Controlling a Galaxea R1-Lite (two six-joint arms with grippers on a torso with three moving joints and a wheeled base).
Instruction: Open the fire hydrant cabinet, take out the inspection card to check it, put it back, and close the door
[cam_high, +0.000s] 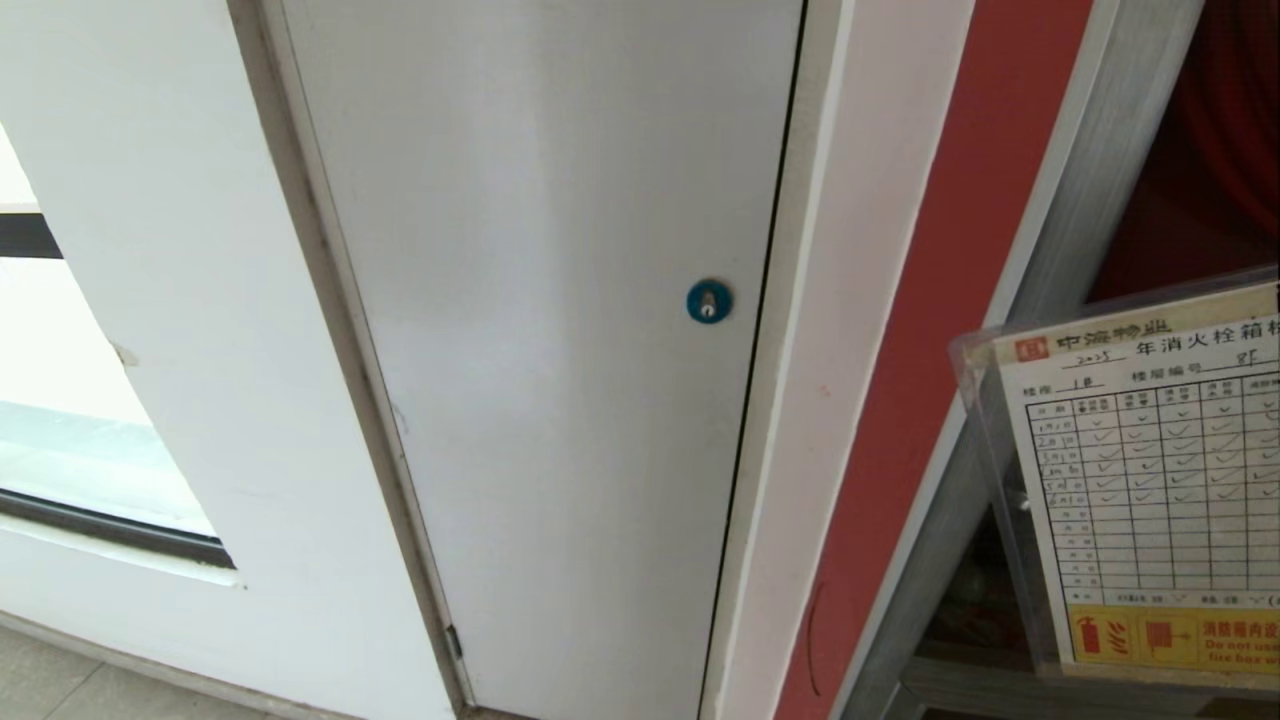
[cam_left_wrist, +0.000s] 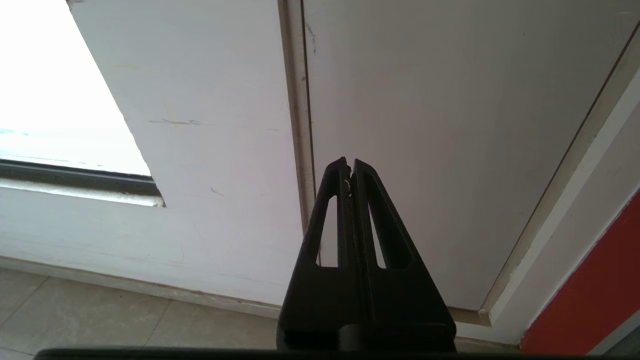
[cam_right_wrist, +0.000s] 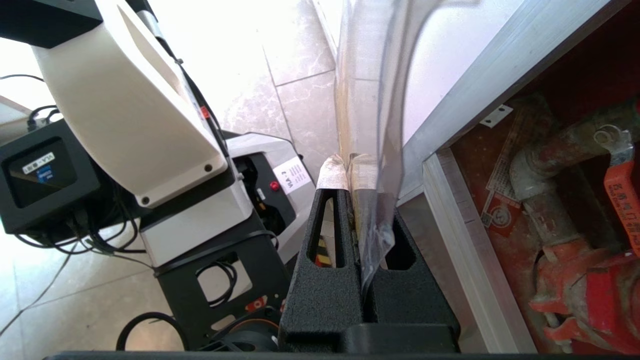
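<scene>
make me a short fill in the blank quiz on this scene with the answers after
1. The right gripper has its fingers shut on the inspection ____.
2. The round lock on the plain grey-white door is ____.
3. The left gripper is shut and holds ____.
4. The strip along the inspection card's lower edge is ____.

Answers: card; blue; nothing; yellow

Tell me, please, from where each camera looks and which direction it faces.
Head view: from the robot's head, forward and down at the grey-white door and held inspection card; no arm shows.
Left wrist view: behind the shut left end effector, toward that door's lower part.
Right wrist view: behind the right end effector clamping the card, toward floor, robot base and open fire hydrant cabinet.
Head and right wrist views share the card.
</scene>
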